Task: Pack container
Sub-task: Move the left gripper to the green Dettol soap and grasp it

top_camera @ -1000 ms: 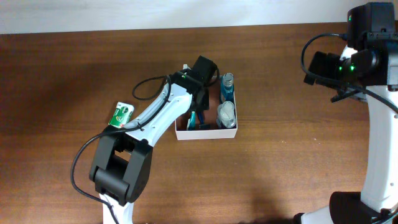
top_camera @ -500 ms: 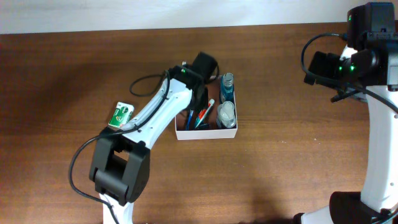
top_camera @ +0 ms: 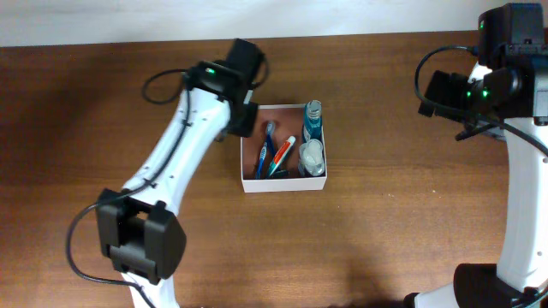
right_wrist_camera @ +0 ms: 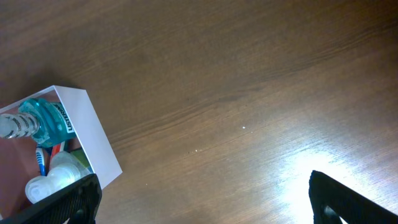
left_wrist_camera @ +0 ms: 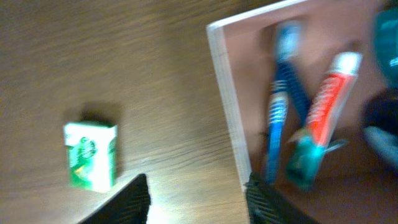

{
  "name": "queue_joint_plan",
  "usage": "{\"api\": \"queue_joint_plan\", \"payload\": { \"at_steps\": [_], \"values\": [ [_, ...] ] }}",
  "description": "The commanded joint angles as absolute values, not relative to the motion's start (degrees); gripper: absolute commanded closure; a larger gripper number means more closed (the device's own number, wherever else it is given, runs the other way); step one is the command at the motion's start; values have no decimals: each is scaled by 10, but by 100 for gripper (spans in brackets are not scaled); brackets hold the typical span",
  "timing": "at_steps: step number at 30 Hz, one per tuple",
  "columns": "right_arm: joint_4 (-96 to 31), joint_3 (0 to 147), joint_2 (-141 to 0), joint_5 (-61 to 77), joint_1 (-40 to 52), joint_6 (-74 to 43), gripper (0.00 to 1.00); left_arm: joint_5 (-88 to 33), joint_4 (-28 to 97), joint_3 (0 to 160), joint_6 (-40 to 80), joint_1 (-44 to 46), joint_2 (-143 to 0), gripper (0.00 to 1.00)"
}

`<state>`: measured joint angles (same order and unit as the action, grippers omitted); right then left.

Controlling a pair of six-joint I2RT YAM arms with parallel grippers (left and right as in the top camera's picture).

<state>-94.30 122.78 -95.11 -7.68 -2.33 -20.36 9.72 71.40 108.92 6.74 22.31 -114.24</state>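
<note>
While your left claw (left_wrist_camera: pixel 198 200) hangs spread and empty above the container (left_wrist_camera: pixel 227 124) wall nearest the green box (left_wrist_camera: pixel 91 155), lowering it may catch that wall and shove the container across the table (left_wrist_camera: pixel 124 62).

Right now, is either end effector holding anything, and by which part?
Nothing is held. The left end effector is open and empty beside the container; the right end effector is open over the table.

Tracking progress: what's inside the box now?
Inside the box: a blue toothbrush, a red-and-white tube, a blue bottle and a whitish item. Anything beneath them is hidden.
</note>
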Motion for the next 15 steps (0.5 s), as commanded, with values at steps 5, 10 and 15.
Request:
{"api": "queue_joint_plan", "payload": {
  "at_steps": [5,10,15],
  "values": [
    [-942,1231,-953,-82,-27,-199,1,13,730,1095,-43,101,-1130,29],
    [-942,1231,-953,-82,-27,-199,2,2,730,1065,-60,27,-1130,19],
    [-942,1231,-953,-82,-27,-199,2,1,673,964,-62,-19,-1131,8]
  ]
}}
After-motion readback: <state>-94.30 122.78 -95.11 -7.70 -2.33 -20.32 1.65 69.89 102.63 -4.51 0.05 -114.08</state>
